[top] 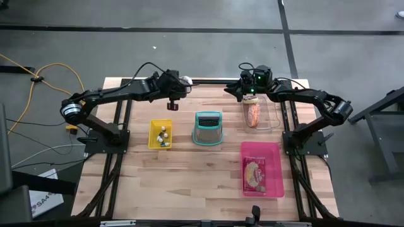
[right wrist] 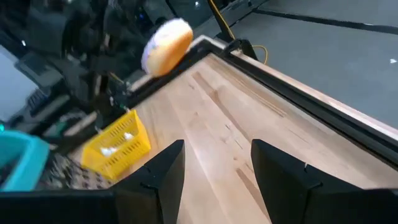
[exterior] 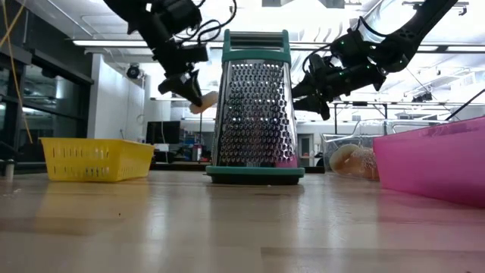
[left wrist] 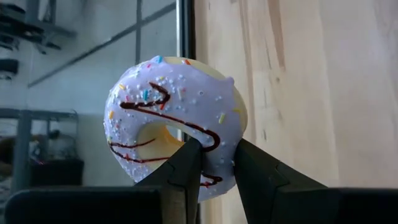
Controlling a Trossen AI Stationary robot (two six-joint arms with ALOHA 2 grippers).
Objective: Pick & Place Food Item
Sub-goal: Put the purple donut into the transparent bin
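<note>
A doughnut (left wrist: pixel 177 118) with pale purple icing, sprinkles and a chocolate drizzle hangs in the air over the table's far edge, left of centre. My left gripper (top: pixel 181 83) is shut on it; the low view shows the doughnut (exterior: pixel 204 101) well above the tabletop. At the far right my right gripper (right wrist: pixel 214 146) stands open with nothing between its fingers. It is raised, pointing across the table toward the doughnut (right wrist: pixel 166 37). My left gripper pinches the doughnut's ring (left wrist: pixel 217 146) between its two fingers. One fingertip (left wrist: pixel 189 155) sits at the edge of the hole, the other (left wrist: pixel 249 162) on the outer rim. The doughnut is lifted clear of the table, its iced face toward the wrist camera.
A teal box grater (top: pixel 207 128) stands mid-table. A yellow basket (top: pixel 160 134) with small items is on its left. A clear container (top: pixel 264 116) with an orange food item lies under the right arm. A pink bin (top: pixel 261 151) holding a packet sits near right.
</note>
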